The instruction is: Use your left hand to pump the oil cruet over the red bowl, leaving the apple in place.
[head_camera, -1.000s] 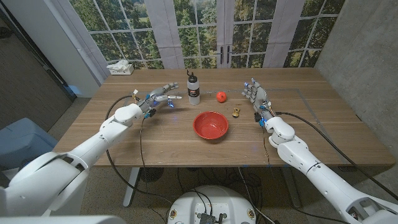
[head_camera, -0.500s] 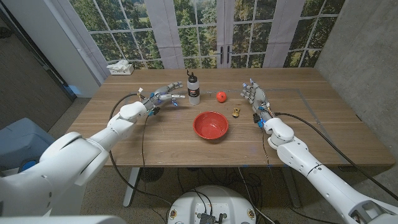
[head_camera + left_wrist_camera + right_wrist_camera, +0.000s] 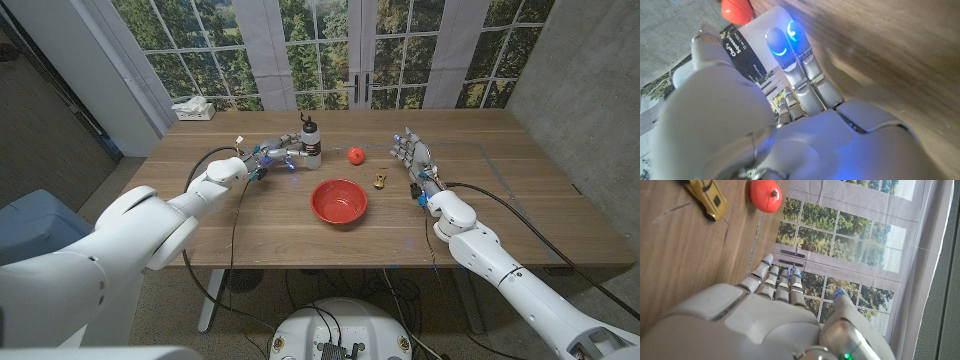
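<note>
Standing on the bench (image 3: 520,200), the red bowl (image 3: 339,201) sits nearest, the oil cruet (image 3: 310,142) upright behind it with the left robot hand (image 3: 268,158) beside it, fingers (image 3: 790,45) open against its label, right robot hand (image 3: 412,160) open near the apple (image 3: 356,155).

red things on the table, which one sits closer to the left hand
The red bowl, wide and open in front of the oil cruet. The apple, small and round, lies farther from the left hand.

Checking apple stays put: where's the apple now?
Head view: the apple sits on the table's far middle, right of the oil cruet, behind the red bowl, apart from both.
</note>
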### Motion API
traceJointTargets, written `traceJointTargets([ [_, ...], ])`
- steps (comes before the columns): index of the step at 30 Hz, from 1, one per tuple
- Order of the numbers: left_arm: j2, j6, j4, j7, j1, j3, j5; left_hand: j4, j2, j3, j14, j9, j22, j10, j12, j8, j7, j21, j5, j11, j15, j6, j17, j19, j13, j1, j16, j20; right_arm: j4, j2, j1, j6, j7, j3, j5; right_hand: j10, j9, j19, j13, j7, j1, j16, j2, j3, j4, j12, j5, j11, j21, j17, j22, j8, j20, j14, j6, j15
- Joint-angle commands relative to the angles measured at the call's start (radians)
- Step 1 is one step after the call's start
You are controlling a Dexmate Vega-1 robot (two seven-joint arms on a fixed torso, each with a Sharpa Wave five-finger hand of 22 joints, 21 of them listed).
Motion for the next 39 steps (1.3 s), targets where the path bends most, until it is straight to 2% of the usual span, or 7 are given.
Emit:
traceJointTargets([
  [1,-0.058,0.075,0.036,0.004,-0.068,0.063,0.005,0.005,0.01,-0.008,0.01,0.004,0.001,0.02,0.01,0.007,-0.014,0.006,0.01,0.006,0.002,0.014,-0.002,-0.004,0.002,0.013,-0.003,-0.053,-0.008,-0.005,-0.015,0.01,-0.012,0.013,0.005,0.01,0.002,0.007,0.006,-0.001,-0.008,0.005,0.0,-0.003,-0.002,0.002,-0.002,0.002,-0.004,0.002,0.002,-0.002,-0.003,0.008,0.006,0.0],
  [8,-0.071,0.096,0.036,-0.013,-0.088,0.092,0.008,0.011,0.028,-0.008,0.011,0.004,0.001,0.023,0.005,0.012,-0.035,0.01,0.013,0.016,0.002,0.038,-0.007,-0.007,0.003,0.02,-0.01,-0.055,-0.012,-0.008,-0.028,0.015,-0.023,0.022,0.004,0.01,0.002,0.009,0.006,0.0,-0.008,0.004,0.0,-0.003,-0.004,0.002,-0.002,0.002,-0.008,0.001,0.002,-0.003,-0.002,0.008,0.006,0.001],
  [14,-0.087,0.128,0.037,-0.029,-0.096,0.09,-0.013,0.01,0.15,0.048,0.04,0.007,0.012,0.119,0.009,0.047,-0.072,0.058,-0.015,-0.004,0.001,0.21,-0.038,-0.01,0.003,0.129,-0.027,-0.057,-0.008,-0.007,-0.03,0.019,-0.025,0.025,0.005,0.011,0.002,0.01,0.006,0.001,-0.009,0.004,0.0,-0.003,-0.005,0.003,-0.002,0.002,-0.01,0.001,0.002,-0.003,-0.002,0.008,0.005,0.002],
  [18,-0.094,0.144,0.038,-0.032,-0.098,0.081,-0.028,0.005,0.228,0.101,0.077,0.009,0.017,0.244,0.019,0.073,-0.029,0.112,-0.093,-0.01,0.001,0.366,-0.042,-0.012,0.003,0.187,-0.026,-0.056,0.001,-0.004,-0.027,0.021,-0.023,0.026,0.008,0.012,0.002,0.011,0.006,0.001,-0.009,0.004,0.0,-0.003,-0.006,0.003,-0.002,0.003,-0.014,0.0,0.002,-0.003,-0.001,0.008,0.005,0.005],
  [22,-0.095,0.134,0.037,-0.027,-0.094,0.075,-0.035,0.02,0.271,0.126,0.089,0.01,0.009,0.352,0.033,0.082,0.014,0.14,-0.141,-0.004,0.003,0.468,-0.023,-0.025,0.003,0.175,-0.026,-0.055,0.01,-0.002,-0.021,0.017,-0.02,0.024,0.009,0.011,0.002,0.012,0.006,0.001,-0.01,0.004,0.0,-0.003,-0.006,0.002,-0.002,0.003,-0.017,0.0,0.002,-0.003,-0.001,0.009,0.005,0.005],
  [27,-0.094,0.125,0.037,-0.026,-0.093,0.07,-0.036,0.037,0.291,0.139,0.093,0.011,-0.007,0.436,0.047,0.077,0.018,0.141,-0.156,-0.002,0.004,0.513,-0.011,-0.029,0.003,0.157,-0.028,-0.052,0.019,-0.002,-0.015,0.016,-0.011,0.023,0.014,0.012,0.002,0.013,0.006,0.001,-0.01,0.003,0.0,-0.003,-0.007,0.002,-0.002,0.003,-0.018,0.0,0.002,-0.004,-0.001,0.008,0.005,0.005],
  [39,-0.077,-0.004,0.027,-0.065,-0.077,0.052,-0.032,0.049,0.295,0.149,0.094,0.011,-0.022,0.419,0.024,0.05,0.029,0.135,-0.161,0.0,0.005,0.496,-0.001,-0.026,0.002,0.145,-0.032,-0.054,0.019,0.001,-0.027,0.04,-0.008,0.029,0.015,0.017,0.002,0.015,0.006,0.0,-0.011,0.003,0.001,-0.004,-0.009,0.004,-0.002,0.006,-0.026,-0.001,0.002,-0.004,0.002,0.01,0.005,0.01],
])
